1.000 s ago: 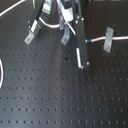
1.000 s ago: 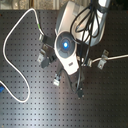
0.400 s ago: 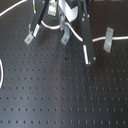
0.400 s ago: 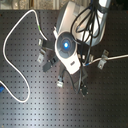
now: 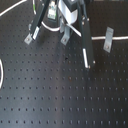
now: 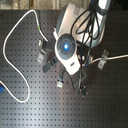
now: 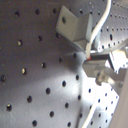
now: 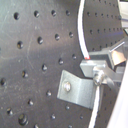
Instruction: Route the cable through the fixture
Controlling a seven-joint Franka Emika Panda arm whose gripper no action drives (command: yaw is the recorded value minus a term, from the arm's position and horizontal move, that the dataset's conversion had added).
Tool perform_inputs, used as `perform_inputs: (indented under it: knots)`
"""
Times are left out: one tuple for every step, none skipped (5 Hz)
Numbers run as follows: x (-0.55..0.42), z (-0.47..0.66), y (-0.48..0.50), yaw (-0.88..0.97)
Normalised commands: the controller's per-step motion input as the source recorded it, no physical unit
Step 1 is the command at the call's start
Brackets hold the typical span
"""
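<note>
Your gripper (image 7: pixel 102 67) is clamped on the cable (image 7: pixel 97 27), with the fingertips pinching it just beside a small metal bracket (image 7: pixel 75 25) bolted to the perforated board (image 7: pixel 35 75). In the second exterior view, the cable (image 6: pixel 20 30) loops across the board's left side.
</note>
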Motion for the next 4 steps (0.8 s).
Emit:
perform_inputs:
  knots:
    - [-0.116, 0.45, -0.087, 0.05]
    - [-0.096, 0.44, -0.170, 0.08]
    - [-0.095, 0.41, -0.170, 0.09]
    - [-0.019, 0.07, 0.037, 0.01]
